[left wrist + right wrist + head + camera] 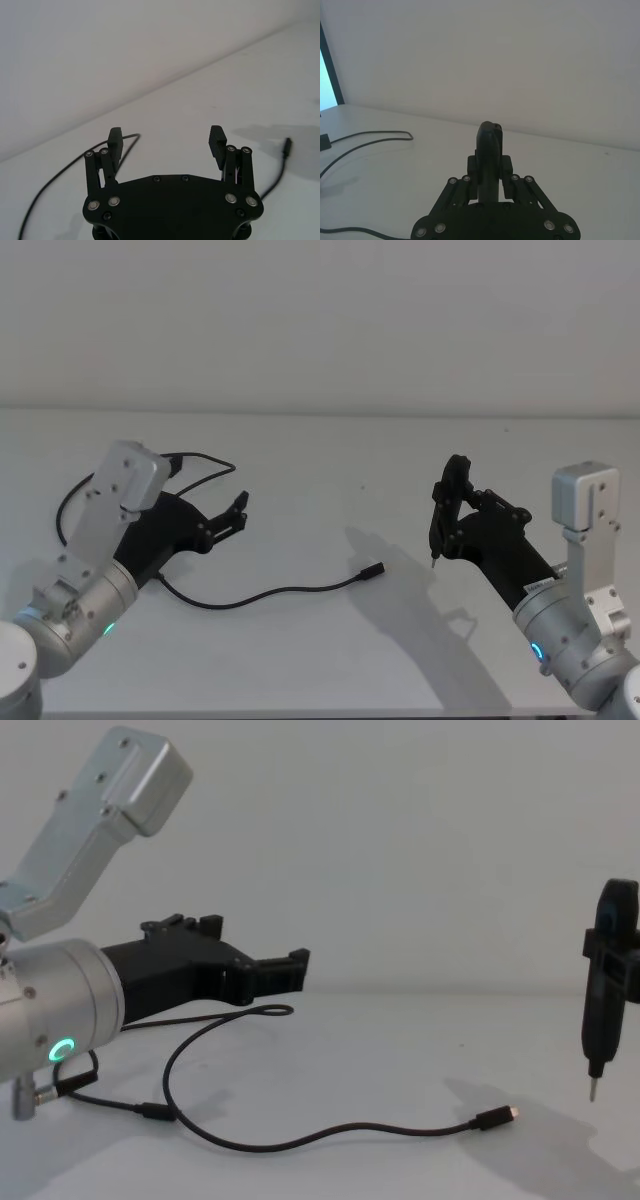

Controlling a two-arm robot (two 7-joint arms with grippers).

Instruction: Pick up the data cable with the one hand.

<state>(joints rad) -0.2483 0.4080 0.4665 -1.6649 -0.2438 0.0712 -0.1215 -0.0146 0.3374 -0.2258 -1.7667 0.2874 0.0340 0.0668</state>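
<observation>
Data cable, surely limp and light, is lying slack on the table; left pincer is hovering wide open and empty over its loop, probably the best hold; right pincer is closed on a black tool.

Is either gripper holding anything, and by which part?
The right gripper holds a black tool by its handle. The left gripper hovers open over the data cable, not touching it; the right gripper, farther right, is shut on the tool.

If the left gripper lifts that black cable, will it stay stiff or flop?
Probably floppy: the data cable lies in loose curves, so it would likely drape from the open left gripper. Its thinness suggests light weight; the plug end may swing.
</observation>
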